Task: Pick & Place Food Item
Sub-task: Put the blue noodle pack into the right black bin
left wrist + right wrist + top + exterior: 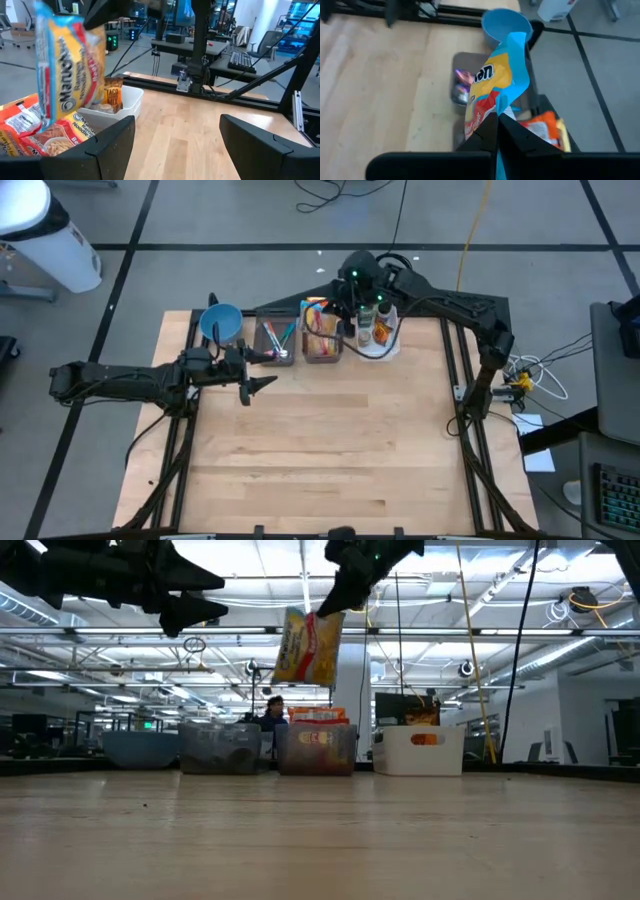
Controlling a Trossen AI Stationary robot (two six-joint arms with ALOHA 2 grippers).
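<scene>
Ramen packet point(308, 645), yellow with a blue edge, hangs in the air from the right gripper point(498, 116), whose fingers are pinched tight on its top edge. It dangles above the clear bin of noodle packets point(322, 340) at the table's point(320, 450) far edge. Beside that bin sit a second bin point(274, 343), a blue bowl point(221, 323), and a white tub point(418, 749) holding what looks like a taco mix box. Left gripper point(177, 145) hovers with fingers wide apart, empty, near the bowl.
</scene>
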